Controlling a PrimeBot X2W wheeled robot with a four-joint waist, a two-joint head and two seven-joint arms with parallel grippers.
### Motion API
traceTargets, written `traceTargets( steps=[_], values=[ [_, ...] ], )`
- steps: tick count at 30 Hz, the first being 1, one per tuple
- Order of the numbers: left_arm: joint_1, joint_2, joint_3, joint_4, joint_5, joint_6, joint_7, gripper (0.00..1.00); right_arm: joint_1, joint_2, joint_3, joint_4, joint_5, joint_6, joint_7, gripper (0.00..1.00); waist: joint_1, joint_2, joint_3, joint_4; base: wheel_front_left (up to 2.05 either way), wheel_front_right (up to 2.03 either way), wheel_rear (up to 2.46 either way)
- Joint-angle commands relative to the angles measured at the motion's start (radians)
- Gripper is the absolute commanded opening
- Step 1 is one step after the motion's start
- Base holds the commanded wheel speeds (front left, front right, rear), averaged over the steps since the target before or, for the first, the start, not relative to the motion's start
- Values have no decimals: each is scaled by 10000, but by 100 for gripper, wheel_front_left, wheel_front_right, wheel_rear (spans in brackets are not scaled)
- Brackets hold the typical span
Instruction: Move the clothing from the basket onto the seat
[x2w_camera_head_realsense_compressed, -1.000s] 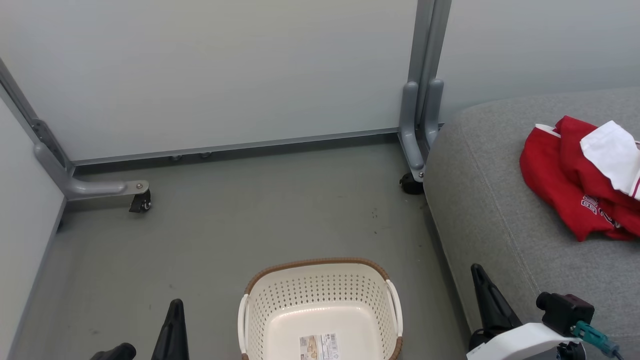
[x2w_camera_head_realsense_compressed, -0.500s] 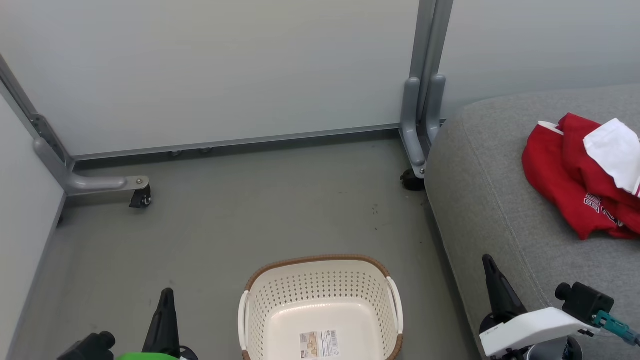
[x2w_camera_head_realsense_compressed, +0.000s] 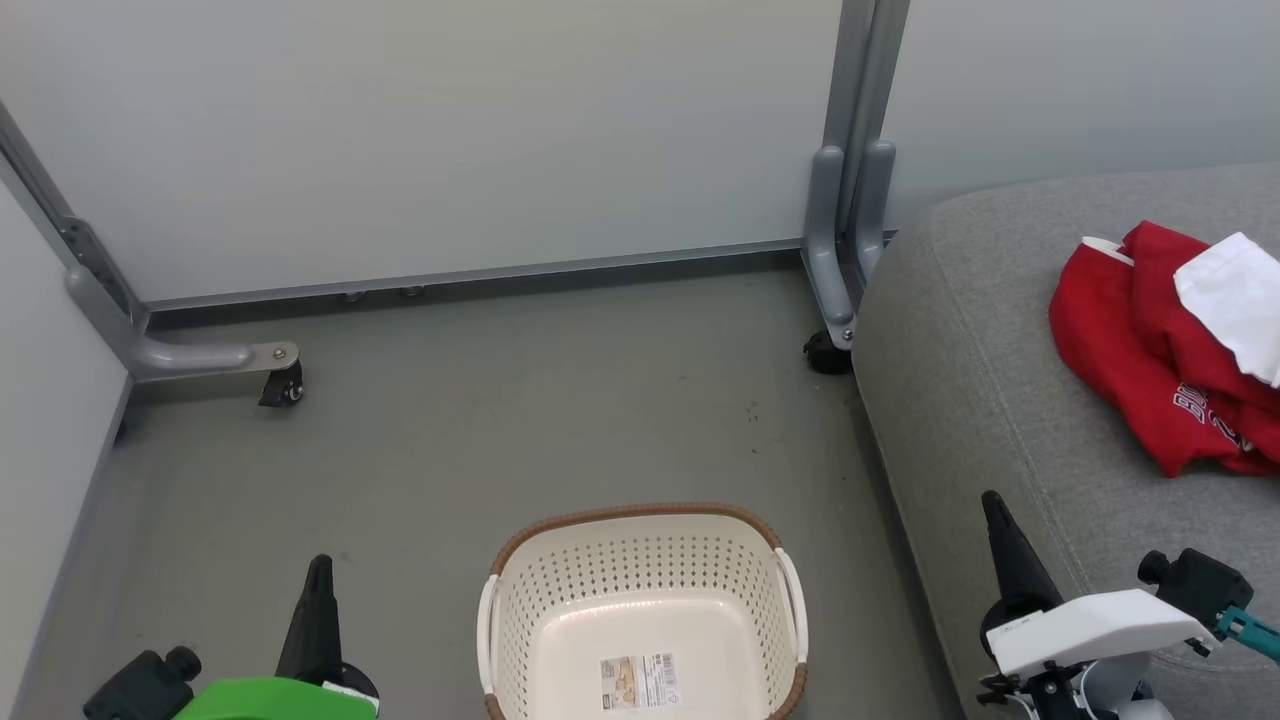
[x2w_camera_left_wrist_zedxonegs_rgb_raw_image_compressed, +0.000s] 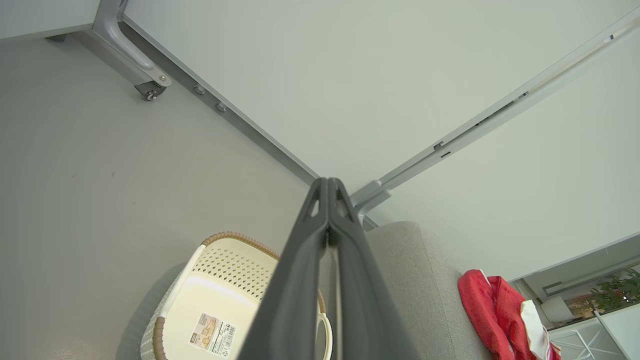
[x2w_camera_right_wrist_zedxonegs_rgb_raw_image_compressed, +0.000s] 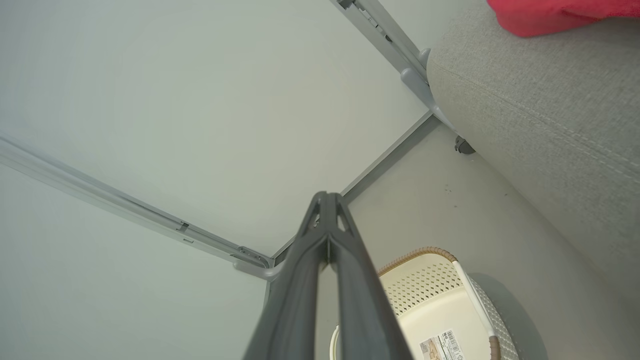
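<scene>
Starting big: pale partition panels (x2w_camera_head_realsense_compressed: 450, 130) stand at the back, with grey floor (x2w_camera_head_realsense_compressed: 500, 430) in front. The grey seat (x2w_camera_head_realsense_compressed: 1000, 400) takes up the right side. The basket (x2w_camera_head_realsense_compressed: 630, 512) sits on the floor just beside the seat, a sticker (x2w_camera_head_realsense_compressed: 640, 682) on its bare bottom. The clothing (x2w_camera_head_realsense_compressed: 1130, 370) is a bunched red heap on top of the seat, with a white bit showing. The left hand (x2w_camera_head_realsense_compressed: 320, 572) hovers left of the basket and the right hand (x2w_camera_head_realsense_compressed: 993, 505) is by the seat's front edge. Both have their fingers pressed together on themselves.
</scene>
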Motion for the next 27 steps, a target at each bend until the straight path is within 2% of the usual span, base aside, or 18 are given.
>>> traceTargets(
  steps=[1,27],
  values=[
    [-334,108,100,-44,-349,-92,51,0,-256,-64,-85,-58,339,5,59,0,0,0,12,5,0,0,0],
    [-1048,123,592,372,-3277,-397,789,0,-735,-77,-633,183,3309,4,796,0,0,0,236,68,0,0,0]
  ],
)
